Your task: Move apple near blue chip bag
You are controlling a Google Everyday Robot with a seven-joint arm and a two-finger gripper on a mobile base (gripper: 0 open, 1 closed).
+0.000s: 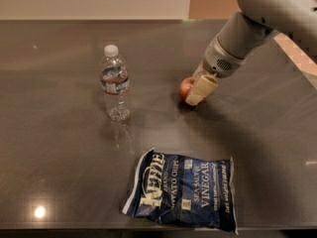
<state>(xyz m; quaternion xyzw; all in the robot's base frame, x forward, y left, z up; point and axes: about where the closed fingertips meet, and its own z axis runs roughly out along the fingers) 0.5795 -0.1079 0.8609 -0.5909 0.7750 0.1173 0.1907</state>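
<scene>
Water bottle [115,83]: upright, left of centre on the dark table [54,148], well apart from the rest.

Blue chip bag [183,192]: flat at the near edge, long axis left to right, slightly tilted.

Apple [185,87]: on the table right of centre, almost straight behind the bag, a clear gap between. Round, no long axis; stem not visible.

Gripper [194,94]: touching the apple's right side, arm slanting in from upper right. Whether it grasps the apple cannot be told.
</scene>
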